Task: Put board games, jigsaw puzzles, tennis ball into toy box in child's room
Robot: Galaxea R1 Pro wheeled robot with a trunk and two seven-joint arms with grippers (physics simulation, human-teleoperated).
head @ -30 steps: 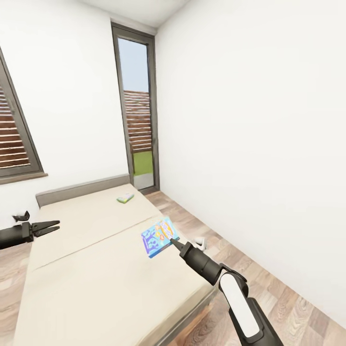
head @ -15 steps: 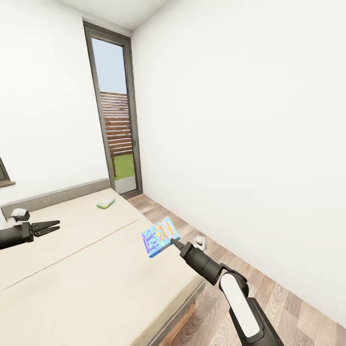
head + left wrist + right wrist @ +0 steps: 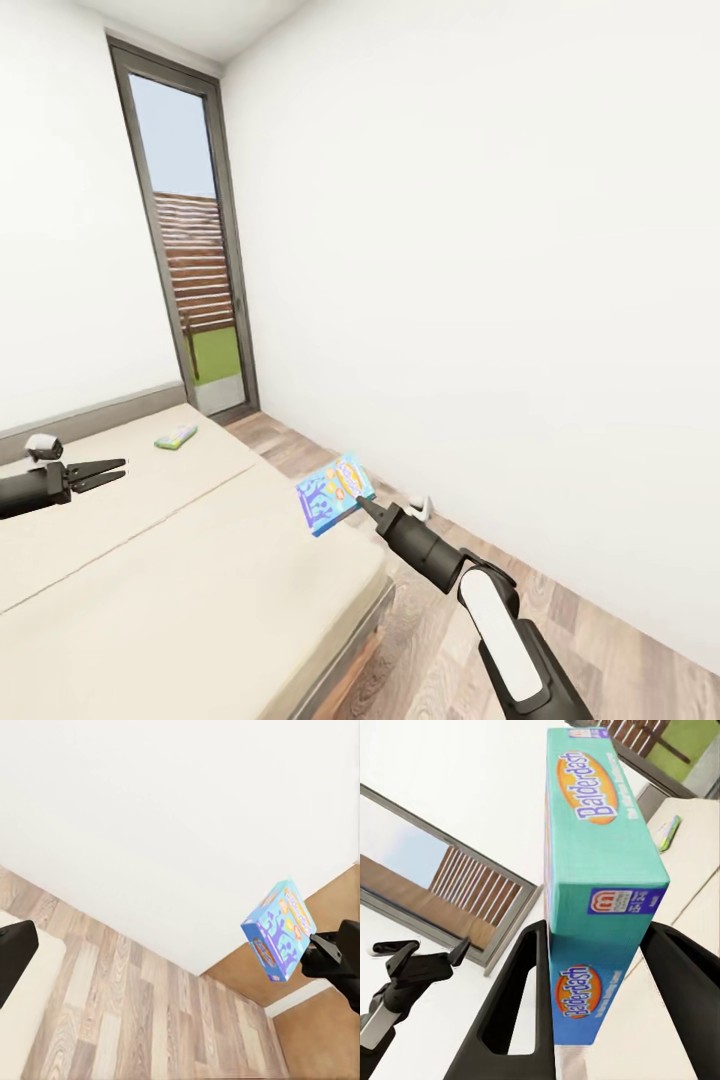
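My right gripper (image 3: 361,504) is shut on a small blue board game (image 3: 334,492), holding it upright in the air above the bed's (image 3: 200,580) near corner. The right wrist view shows the teal-blue "Balderdash" box (image 3: 600,862) clamped between both fingers (image 3: 521,1005). The same box (image 3: 279,930) hangs against the white wall in the left wrist view. A second board game (image 3: 176,436), green and flat, lies on the beige mattress near the headboard. My left gripper (image 3: 103,472) hovers open and empty over the bed's left side. The table and toy box are out of view.
A tall dark-framed window (image 3: 190,260) stands in the far corner. A bare white wall (image 3: 500,300) runs along the right, with a strip of wood-plank floor (image 3: 600,640) between it and the bed. The small white object (image 3: 420,508) in front of that floor is part of my right wrist.
The whole view has swung to the right, so the window, bed and green game slid left in the picture. Both arms keep their pose, and the blue game stays gripped.
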